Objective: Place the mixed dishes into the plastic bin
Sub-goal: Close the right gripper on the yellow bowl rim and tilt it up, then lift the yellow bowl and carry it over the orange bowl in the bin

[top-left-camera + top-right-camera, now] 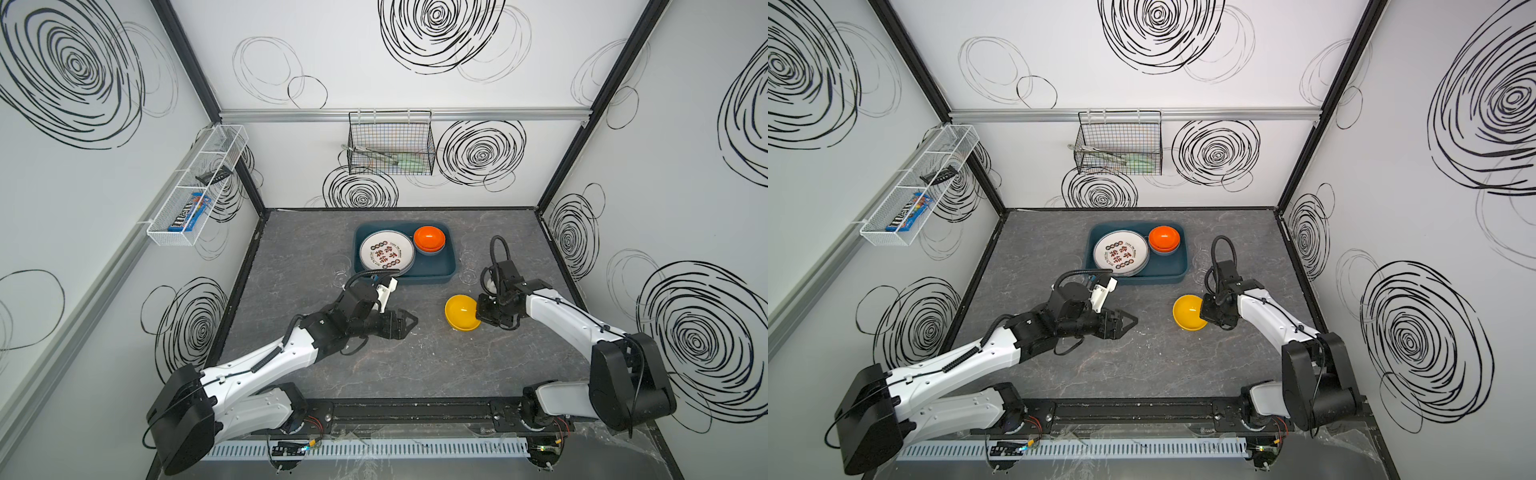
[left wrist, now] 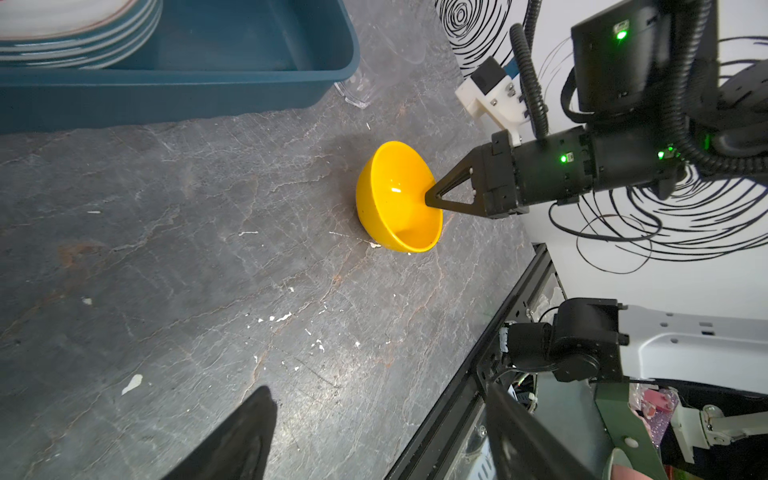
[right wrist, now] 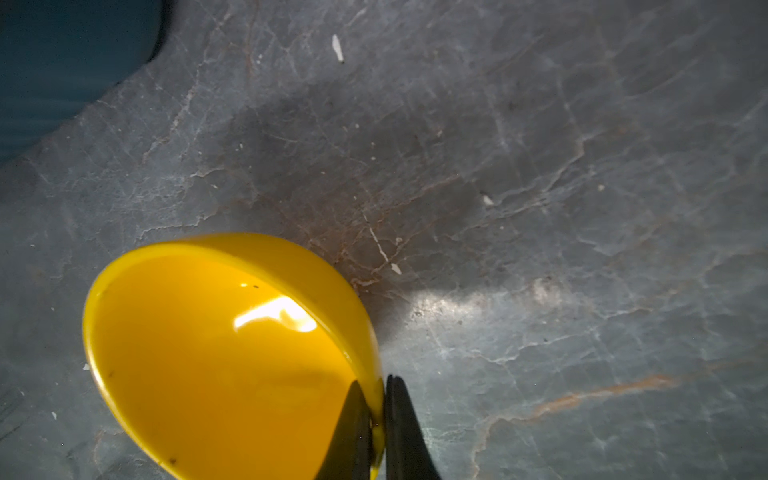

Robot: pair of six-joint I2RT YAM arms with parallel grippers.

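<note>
On the worktop (image 1: pixel 374 365), left of centre: left claw (image 1: pixel 410 323) hangs w/ jaws wide apart, holding nothing, pointing twd the middle. Near the back edge, centre, the dark teal rectangular plastic bin (image 1: pixel 434 265) already has a stack of round white plates (image 1: pixel 386 253) w/ Chinese characters on its left side & a small orange bowl (image 1: pixel 429 237) in its back-right corner. Right of centre, outside the bin & nearer the front edge, the small yellow bowl (image 1: pixel 461 311) is tipped on its side, low edge seemingly on the surface. Right claw (image 2: pixel 432 198) is closed, pinching its rim, one finger inside, one outside.

Step in hand, I'd say: lift & carry to bin. Thin pinch on a glossy rim, so lift slow, don't let it swing, clear the bin's near wall, set down on the bare front-right floor, not on the plates. Mind the clear cup (image 2: pixel 358 89) just beside the bin's right wall.

Surface: dark grey marble-look, white flecks & scuffs. Room: white mesh shelf (image 1: pixel 199 183) on left wall, black wire basket (image 1: pixel 390 143) on back wall, white panels w/ black scribbled swirls.
</note>
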